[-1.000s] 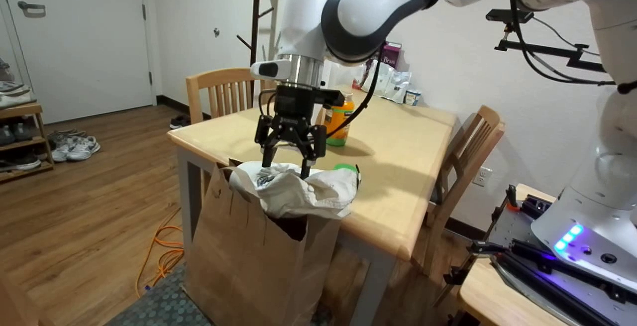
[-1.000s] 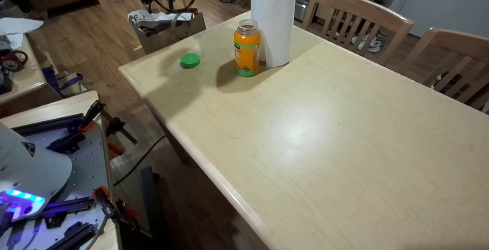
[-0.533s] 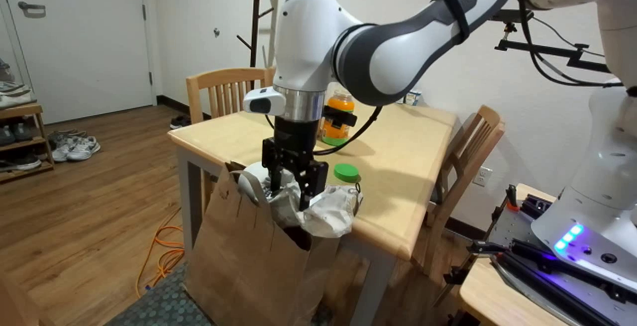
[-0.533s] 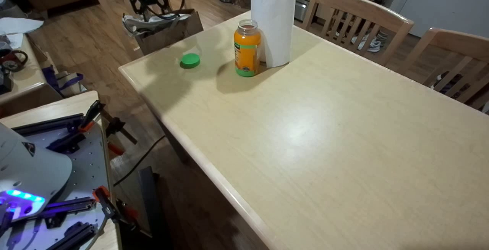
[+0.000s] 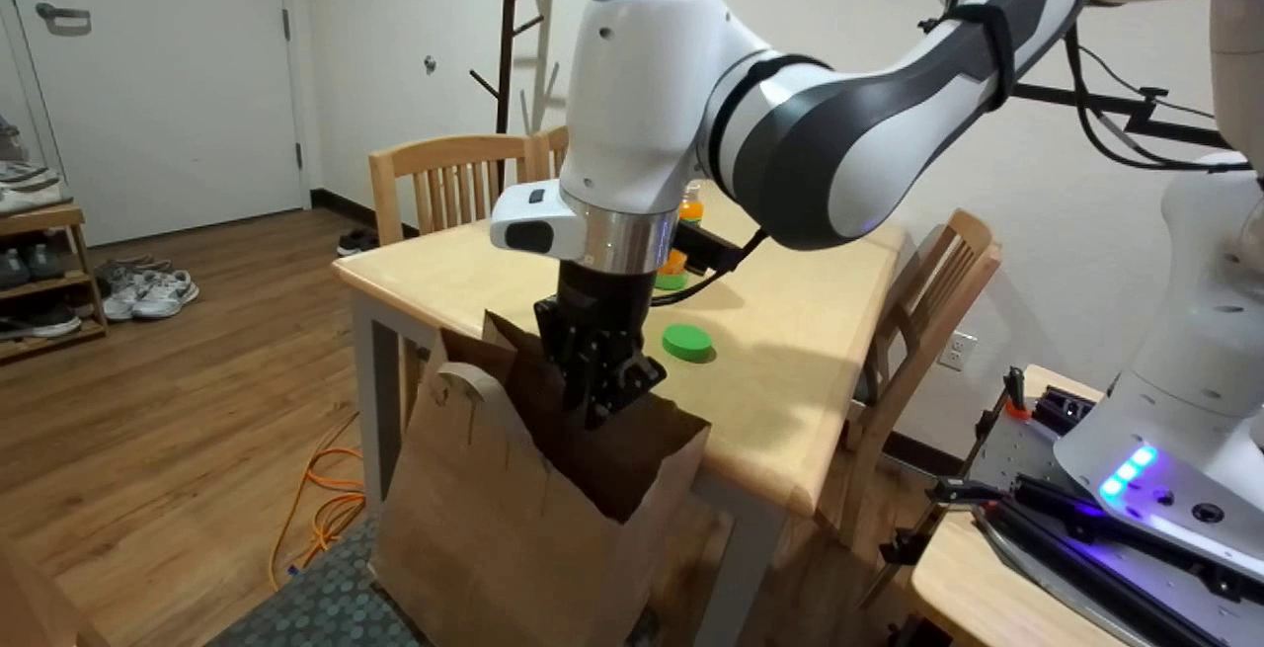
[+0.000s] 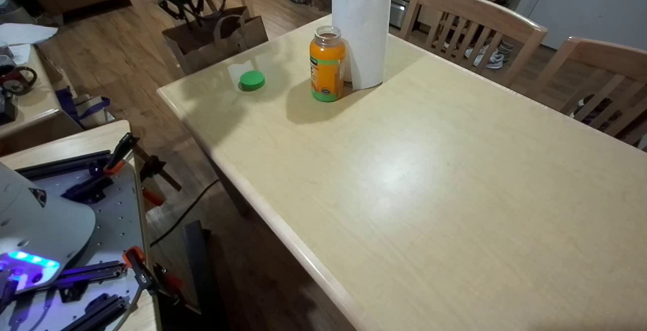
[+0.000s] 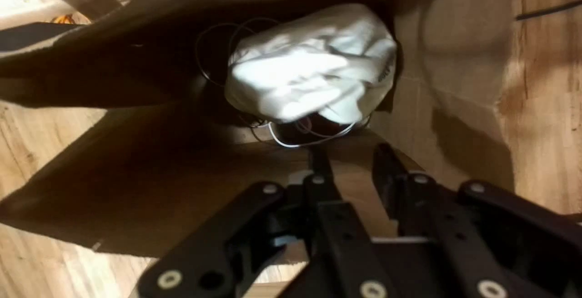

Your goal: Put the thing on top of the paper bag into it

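The brown paper bag stands upright with its mouth open, on a chair beside the table; it also shows in an exterior view. The white crumpled cloth thing lies down inside the bag in the wrist view, with thin white cords around it. It is hidden in both exterior views. My gripper is over the bag's mouth, with its tips inside the opening. In the wrist view my gripper has its fingers apart with nothing between them, clear of the cloth.
The table stands right behind the bag. On it are a green lid, an orange bottle and a paper towel roll. The bag's handle loops up at the rim.
The white cloth has gone from the bag's top down into the bag. My gripper has moved lower and its fingers look closer together. The bag's mouth now shows wide open.
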Motion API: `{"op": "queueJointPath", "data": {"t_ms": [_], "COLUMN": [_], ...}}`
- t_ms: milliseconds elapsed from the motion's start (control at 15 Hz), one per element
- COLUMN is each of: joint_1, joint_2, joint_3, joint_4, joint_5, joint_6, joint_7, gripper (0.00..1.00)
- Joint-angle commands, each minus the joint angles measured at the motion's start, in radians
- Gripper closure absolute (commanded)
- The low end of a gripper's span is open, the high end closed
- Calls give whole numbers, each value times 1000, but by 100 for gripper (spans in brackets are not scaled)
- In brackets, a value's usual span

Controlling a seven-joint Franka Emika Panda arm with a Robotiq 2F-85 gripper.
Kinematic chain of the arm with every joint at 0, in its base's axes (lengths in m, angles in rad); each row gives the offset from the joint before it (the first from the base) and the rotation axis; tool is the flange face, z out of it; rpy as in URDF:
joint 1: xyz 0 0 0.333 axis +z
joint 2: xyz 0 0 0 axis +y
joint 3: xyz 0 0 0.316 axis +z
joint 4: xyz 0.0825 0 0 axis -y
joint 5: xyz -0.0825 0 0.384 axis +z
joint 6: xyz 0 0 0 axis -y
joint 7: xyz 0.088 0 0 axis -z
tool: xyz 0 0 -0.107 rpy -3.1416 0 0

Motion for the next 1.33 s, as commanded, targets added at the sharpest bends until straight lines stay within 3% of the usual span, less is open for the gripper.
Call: {"op": "queueJointPath", "data": {"t_ms": [0,133,667,867,1267], "joint_1": [-17,-31,-85,-120,-292], "joint_2": [-79,-102,-236,-287,-401], "joint_3": [0,5,9,7,16], "joint_4": [-83,-107,-181,-169,-183], "joint_5": [-33,-27,-44,-43,69], "joint_6": [10,13,13,4,24], "joint_7": [31,15,7,9,-85], "gripper": [54,51,2,0,0]}}
